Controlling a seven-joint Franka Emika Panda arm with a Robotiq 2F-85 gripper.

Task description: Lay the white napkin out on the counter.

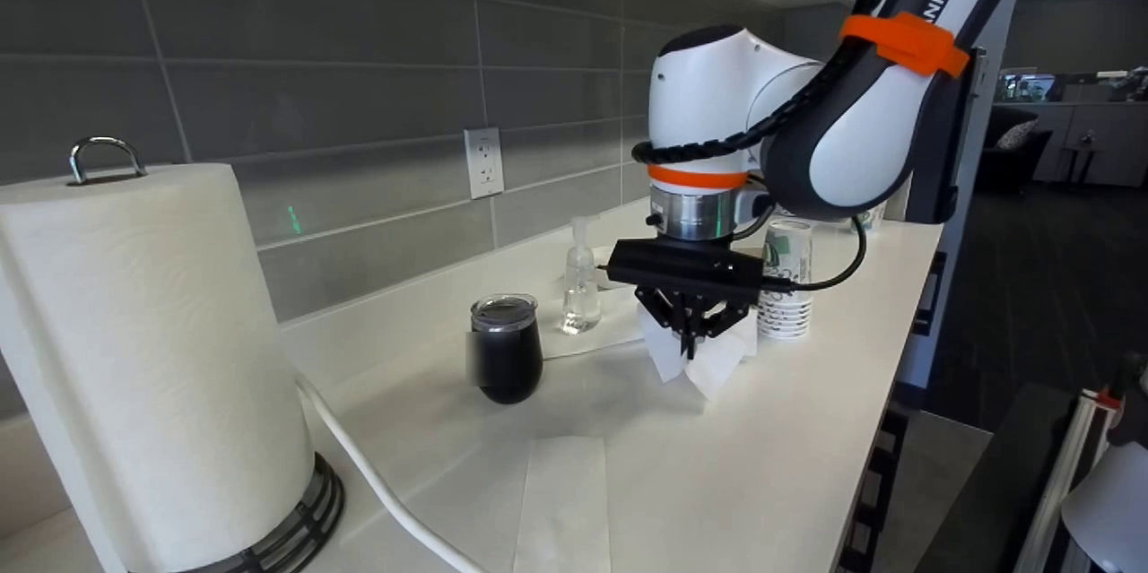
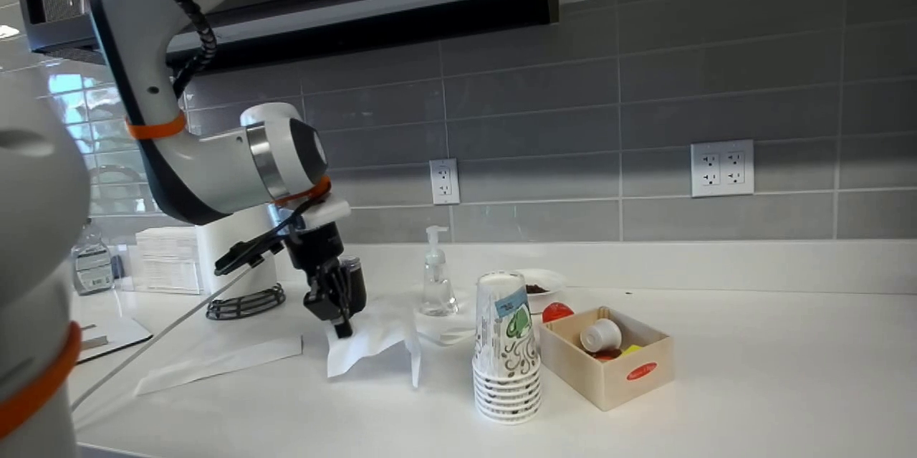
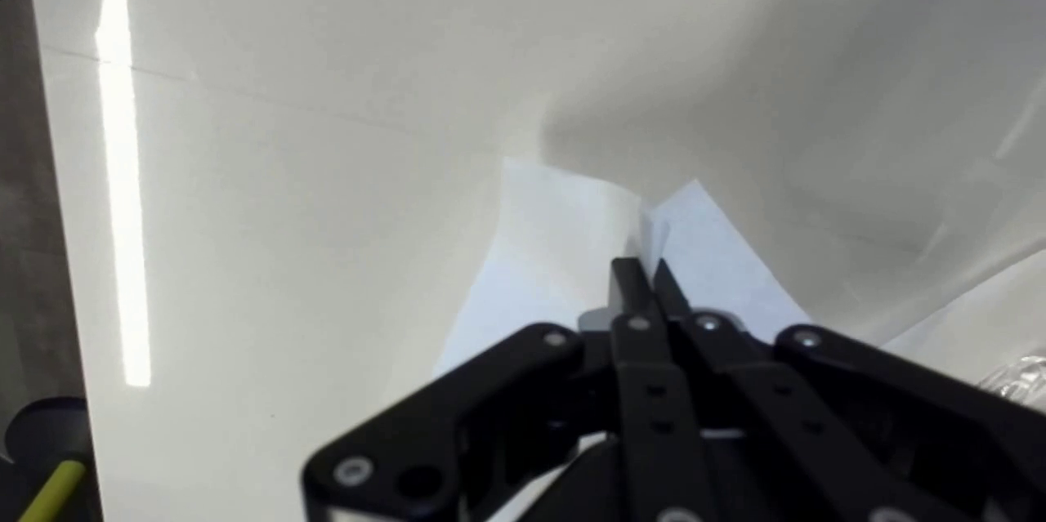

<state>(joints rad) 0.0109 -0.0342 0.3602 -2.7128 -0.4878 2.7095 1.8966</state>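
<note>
The white napkin (image 1: pixel 717 364) hangs creased from my gripper (image 1: pixel 689 347), its corners spreading down. In an exterior view the napkin (image 2: pixel 372 337) drapes below and beside the fingertips (image 2: pixel 343 329). In the wrist view the gripper (image 3: pixel 645 270) is shut on a fold of the napkin (image 3: pixel 723 256), with paper showing on both sides of the fingers. The napkin is low over the off-white counter (image 1: pixel 762 474); I cannot tell whether its lower edges touch. The counter also shows in the wrist view (image 3: pixel 286 277) and in an exterior view (image 2: pixel 774 372).
A black mug (image 1: pixel 509 362) and soap dispenser (image 1: pixel 581 286) stand near the backsplash. Stacked patterned cups (image 2: pixel 507 350) and a wooden box (image 2: pixel 616 368) stand beside the napkin. A flat white paper strip (image 1: pixel 565 492), a white cable (image 1: pixel 377 474) and the paper towel roll (image 1: pixel 152 358) are nearby.
</note>
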